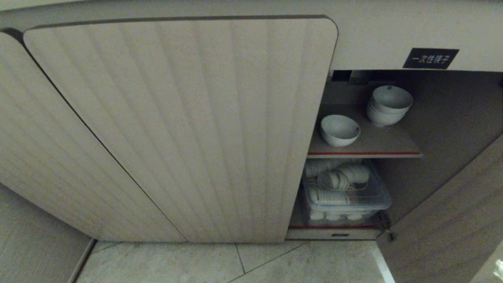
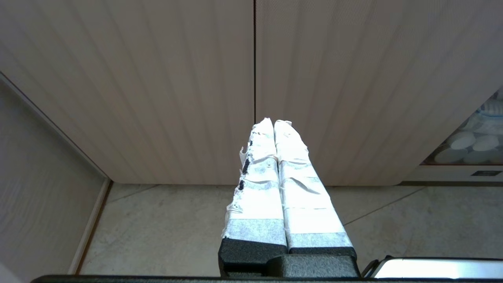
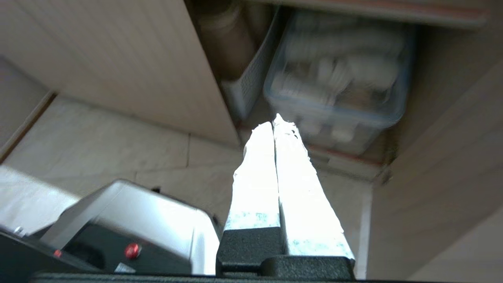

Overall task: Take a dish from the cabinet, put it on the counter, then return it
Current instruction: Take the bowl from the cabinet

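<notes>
Cabinet [image 1: 177,129] filling the left and middle, ribbed door hiding most shelves, white bowl [image 1: 340,129] middle right on the upper shelf beside stacked bowls [image 1: 389,105], clear box [image 1: 347,194] below blurry, my left gripper [image 2: 274,122] and right gripper [image 3: 276,122] both pressed closed, holding nothing.

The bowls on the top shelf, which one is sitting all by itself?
The single white bowl near the shelf's front, beside the closed door, sits alone. The other bowls farther back are nested in a stack.
</notes>
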{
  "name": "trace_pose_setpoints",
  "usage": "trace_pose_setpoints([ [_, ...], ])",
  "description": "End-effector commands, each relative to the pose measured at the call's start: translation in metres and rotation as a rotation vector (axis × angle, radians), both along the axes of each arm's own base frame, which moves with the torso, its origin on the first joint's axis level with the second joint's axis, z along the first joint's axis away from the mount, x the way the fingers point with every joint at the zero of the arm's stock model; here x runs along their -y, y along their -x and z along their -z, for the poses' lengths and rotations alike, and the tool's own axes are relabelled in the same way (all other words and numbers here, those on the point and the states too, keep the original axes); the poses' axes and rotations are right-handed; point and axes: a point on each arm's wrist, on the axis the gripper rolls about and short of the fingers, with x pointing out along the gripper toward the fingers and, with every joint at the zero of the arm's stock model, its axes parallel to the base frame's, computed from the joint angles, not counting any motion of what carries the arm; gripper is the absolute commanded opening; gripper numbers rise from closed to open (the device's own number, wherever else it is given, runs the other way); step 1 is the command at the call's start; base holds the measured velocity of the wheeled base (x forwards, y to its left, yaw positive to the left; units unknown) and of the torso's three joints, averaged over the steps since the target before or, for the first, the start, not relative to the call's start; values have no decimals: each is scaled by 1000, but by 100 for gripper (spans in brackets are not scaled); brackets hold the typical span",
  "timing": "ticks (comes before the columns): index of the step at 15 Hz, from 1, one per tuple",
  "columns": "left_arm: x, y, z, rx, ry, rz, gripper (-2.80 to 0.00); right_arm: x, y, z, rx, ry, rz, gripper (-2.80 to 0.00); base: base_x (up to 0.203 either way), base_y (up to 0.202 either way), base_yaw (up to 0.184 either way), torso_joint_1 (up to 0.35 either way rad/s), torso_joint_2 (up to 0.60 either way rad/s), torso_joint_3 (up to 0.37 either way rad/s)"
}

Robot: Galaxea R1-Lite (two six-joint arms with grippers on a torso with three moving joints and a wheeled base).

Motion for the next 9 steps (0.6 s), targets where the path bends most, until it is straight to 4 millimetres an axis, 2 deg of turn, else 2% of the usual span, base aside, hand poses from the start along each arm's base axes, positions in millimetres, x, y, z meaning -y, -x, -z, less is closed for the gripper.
trace_pose_setpoints([
  [1, 0, 0, 0, 0, 0, -1, -280, 0, -29, 2, -143, 0, -6, -280, 0, 0, 0, 0, 0, 0],
  [6, 0, 0, 0, 0, 0, -1, -280, -2, -98, 11, -281, -1, -17, -280, 0, 0, 0, 0, 0, 0],
  [9, 0, 0, 0, 0, 0, -2, -280, -13, -132, 21, -323, -8, -80, -280, 0, 0, 0, 0, 0, 0],
])
